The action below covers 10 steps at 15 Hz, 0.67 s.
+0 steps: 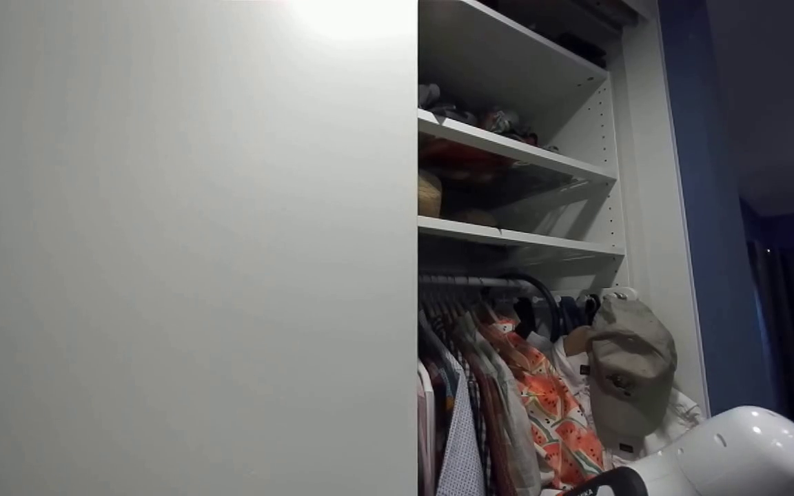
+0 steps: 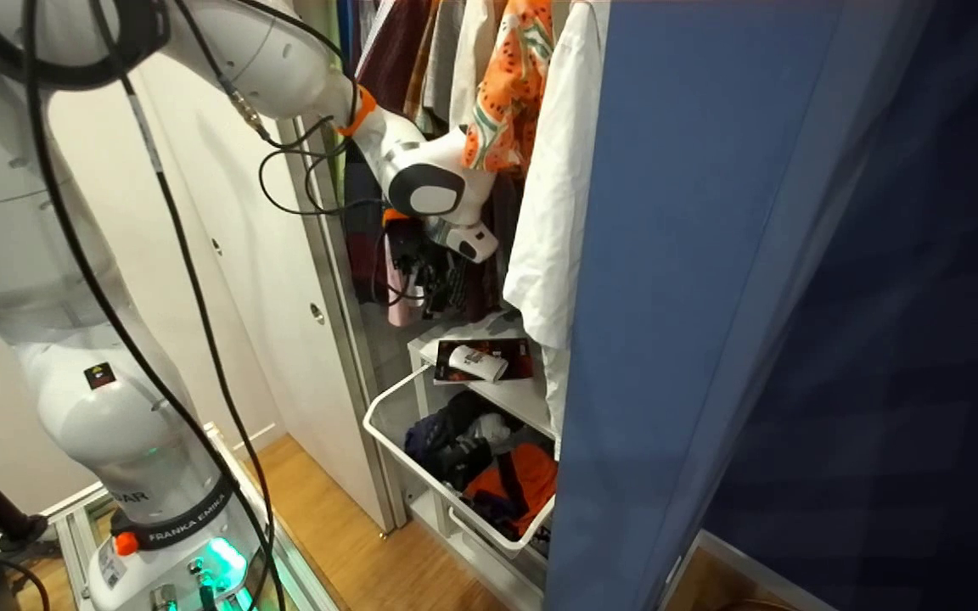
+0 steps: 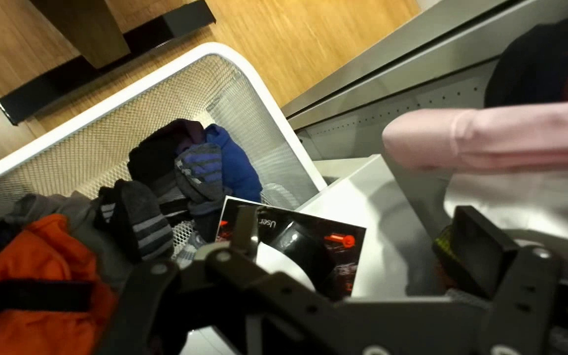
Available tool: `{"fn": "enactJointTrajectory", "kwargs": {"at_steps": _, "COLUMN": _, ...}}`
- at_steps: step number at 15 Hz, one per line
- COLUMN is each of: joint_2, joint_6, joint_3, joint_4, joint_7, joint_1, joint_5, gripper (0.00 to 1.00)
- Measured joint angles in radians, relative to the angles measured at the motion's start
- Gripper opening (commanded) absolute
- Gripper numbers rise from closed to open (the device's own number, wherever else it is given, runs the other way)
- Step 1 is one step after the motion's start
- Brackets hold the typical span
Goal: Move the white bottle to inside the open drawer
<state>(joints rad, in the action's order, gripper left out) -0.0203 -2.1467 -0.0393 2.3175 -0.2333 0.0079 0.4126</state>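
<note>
Depicting white bottle (image 2: 478, 363) lying on its side just above & behind open drawer (image 2: 438, 487), i.e. outside it, resting on flat dark item (image 2: 520, 358) (w/ "User" legible in wrist view) atop white shelf (image 3: 385, 246). Showing gripper (image 3: 363, 239) in released state, holding jaws wide apart & hanging higher than drawer, pt. hiding bottle in wrist view. Presenting robot arm (image 2: 285, 76) arching likewise above drawer level, in an ext. view. Exposing orange garment (image 3: 50, 251), gray-striped socks (image 3: 148, 227) & blue cloth (image 3: 237, 165) heaping together inside mesh-sided drawer. Including watermelon-print shirt (image 2: 514, 85) hanging well above drawer, showing in both ext. views; adding white garment (image 2: 561, 187) hanging above & reaching down twd. drawer, in an ext. view. Presenting pink garment (image 3: 501, 140) hanging higher than drawer. Displaying white door (image 2: 285, 356) standing just beside drawer & blue wall (image 2: 684, 280) rising nearby, hiding pt. of drawer in an ext. view. Showing wood floor (image 3: 313, 44) spreading below drawer, in wrist view.
</note>
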Motion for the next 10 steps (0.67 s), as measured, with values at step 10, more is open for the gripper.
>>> {"fn": "enactJointTrajectory", "kwargs": {"at_steps": 10, "joint_2": -0.267, "joint_6": -0.032, "joint_3": -0.007, "joint_4": -0.108, "joint_7": -0.269, "joint_1": -0.020, "joint_5": 0.022, "gripper": 1.00}}
